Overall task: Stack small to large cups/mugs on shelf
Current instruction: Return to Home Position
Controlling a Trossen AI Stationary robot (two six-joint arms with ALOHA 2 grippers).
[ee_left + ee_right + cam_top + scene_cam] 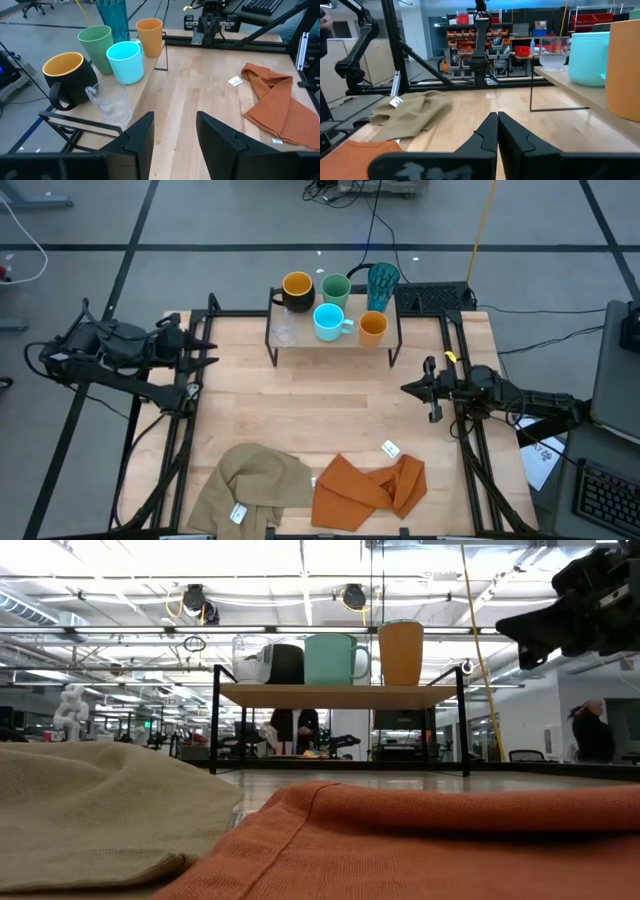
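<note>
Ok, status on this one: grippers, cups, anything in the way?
Left gripper open, empty, parked left. Right gripper shut, empty, parked right. Six cups on the shelf. Tan cloth, orange cloth lie apart from it.

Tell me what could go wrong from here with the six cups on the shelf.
The clear cup stands right at the shelf's front edge near a corner; a knock to the shelf might tip it off. The tall teal tumbler sits at the back right corner and looks the easiest to topple. The left gripper, fingers open, lies level with the shelf's end, so a swing inward could strike it.
</note>
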